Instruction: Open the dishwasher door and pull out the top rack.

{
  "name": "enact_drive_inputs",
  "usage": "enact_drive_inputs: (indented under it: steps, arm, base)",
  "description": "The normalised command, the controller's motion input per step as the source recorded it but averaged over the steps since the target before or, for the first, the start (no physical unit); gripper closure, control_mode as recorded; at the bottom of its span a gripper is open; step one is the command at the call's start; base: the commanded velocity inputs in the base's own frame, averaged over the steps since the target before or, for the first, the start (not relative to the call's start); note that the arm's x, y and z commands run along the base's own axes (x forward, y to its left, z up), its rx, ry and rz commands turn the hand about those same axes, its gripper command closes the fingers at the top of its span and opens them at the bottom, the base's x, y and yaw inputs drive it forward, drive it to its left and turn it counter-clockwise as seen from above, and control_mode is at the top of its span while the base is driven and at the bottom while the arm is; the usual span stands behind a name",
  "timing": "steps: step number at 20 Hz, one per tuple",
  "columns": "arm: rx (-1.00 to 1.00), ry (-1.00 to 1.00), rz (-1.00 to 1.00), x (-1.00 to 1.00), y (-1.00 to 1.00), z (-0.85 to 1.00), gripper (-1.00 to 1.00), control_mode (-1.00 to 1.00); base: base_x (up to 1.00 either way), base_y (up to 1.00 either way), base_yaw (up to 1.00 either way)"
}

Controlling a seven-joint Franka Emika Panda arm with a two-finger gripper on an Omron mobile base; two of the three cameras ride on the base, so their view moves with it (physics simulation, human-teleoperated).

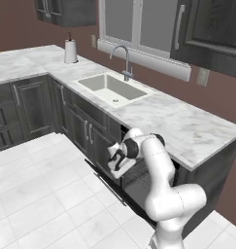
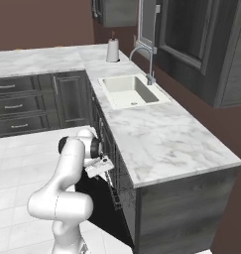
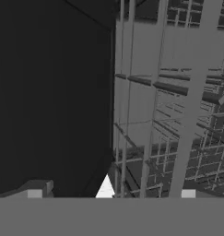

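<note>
The dishwasher door [image 1: 123, 195] [image 2: 99, 208] is a flat black panel, swung down and open below the marble counter. A silver bar handle [image 1: 109, 187] runs along its outer edge. The top rack [image 3: 178, 115] is a grey wire grid that fills the right of the hand view, with the black open door to its left. It shows dimly in the opening [image 1: 139, 177] [image 2: 114, 197]. My gripper [image 1: 123, 166] [image 2: 105, 166] [image 3: 111, 195] is at the mouth of the opening above the door, open, with rack wires running between its fingertips [image 3: 188, 193]. Whether they touch I cannot tell.
A marble counter [image 1: 187, 126] [image 2: 161, 144] tops the dishwasher, with a sink [image 1: 112, 88] [image 2: 129, 92], a faucet [image 1: 125, 61] and a paper towel roll [image 1: 70, 51] farther along. Dark woodgrain cabinet doors [image 1: 83, 129] stand left of the machine. White tiled floor [image 1: 37, 194] lies open.
</note>
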Motion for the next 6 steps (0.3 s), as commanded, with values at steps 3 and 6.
enact_drive_inputs:
  steps: [3,6]
  arm:
    - [0.23,0.00,0.00,-0.23,0.51,0.00,-1.00,-1.00]
    - [0.17,0.00,0.00,-0.36,0.55,0.00,-1.00,-1.00]
  base:
    - [0.00,0.00,0.00]
    - [0.00,0.00,0.00]
